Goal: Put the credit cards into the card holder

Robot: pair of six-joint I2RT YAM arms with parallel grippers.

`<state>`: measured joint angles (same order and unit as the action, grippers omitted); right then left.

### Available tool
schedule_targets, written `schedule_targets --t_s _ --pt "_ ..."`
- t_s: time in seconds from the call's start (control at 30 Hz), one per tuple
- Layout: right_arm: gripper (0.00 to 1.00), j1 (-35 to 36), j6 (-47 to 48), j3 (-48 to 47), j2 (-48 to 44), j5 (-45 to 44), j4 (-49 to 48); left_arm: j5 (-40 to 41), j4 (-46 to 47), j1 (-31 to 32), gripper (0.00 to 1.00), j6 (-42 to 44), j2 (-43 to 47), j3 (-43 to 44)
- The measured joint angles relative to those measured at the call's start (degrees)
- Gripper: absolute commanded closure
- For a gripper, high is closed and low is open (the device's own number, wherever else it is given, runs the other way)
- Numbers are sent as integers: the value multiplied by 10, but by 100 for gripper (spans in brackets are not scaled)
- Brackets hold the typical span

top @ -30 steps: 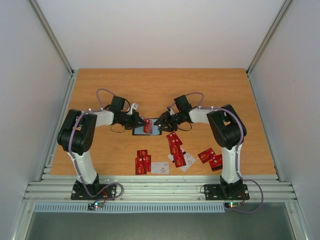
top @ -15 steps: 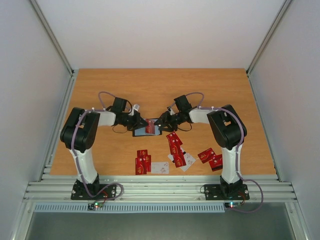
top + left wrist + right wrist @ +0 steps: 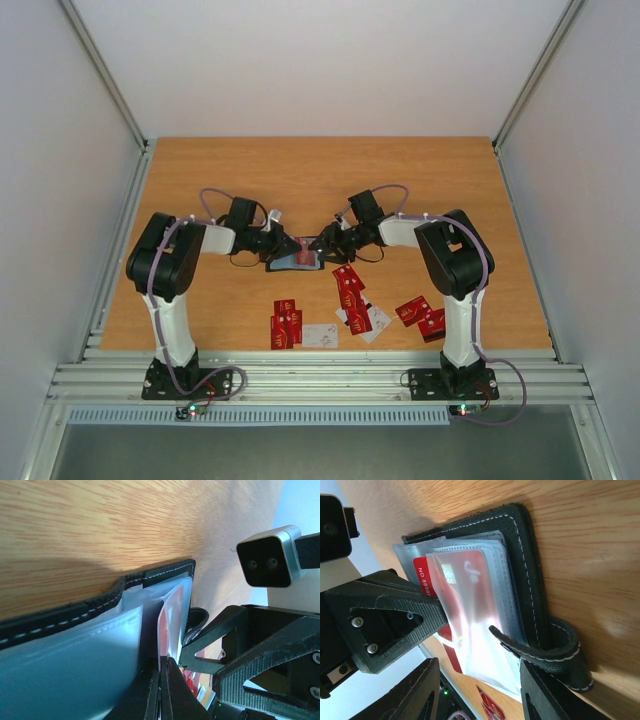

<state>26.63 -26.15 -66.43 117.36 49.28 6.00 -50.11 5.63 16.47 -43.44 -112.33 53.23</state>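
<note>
Left hand (image 3: 160, 669) is pinched shut on the near edge of one red card (image 3: 173, 615), whose far end sits inside a clear sleeve of the card holder (image 3: 75, 614), lying open mid-bench (image 3: 300, 170). To its right, the right hand (image 3: 482, 669) stands part-open astride the holder's snap tab (image 3: 560, 655); whether it presses anything cannot be told. More credit cards (image 3: 350, 292) lie loose on the near side. A likely risk is that the card snags on the sleeve lip and bows or twists out of the pinch. If the holder is unclamped, a push could slide it towards the right hand.
</note>
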Motion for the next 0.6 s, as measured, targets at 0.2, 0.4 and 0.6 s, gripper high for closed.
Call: schedule_targets --t_s 0.2,0.4,0.6 --pt "55 0 -8 0 0 -1 -2 3 0 3 90 2 -5 3" --pt "54 0 -8 0 -1 -3 0 15 -48 8 80 41 -4 19" --pt "54 0 -8 0 -5 -17 0 23 -118 16 69 92 7 40"
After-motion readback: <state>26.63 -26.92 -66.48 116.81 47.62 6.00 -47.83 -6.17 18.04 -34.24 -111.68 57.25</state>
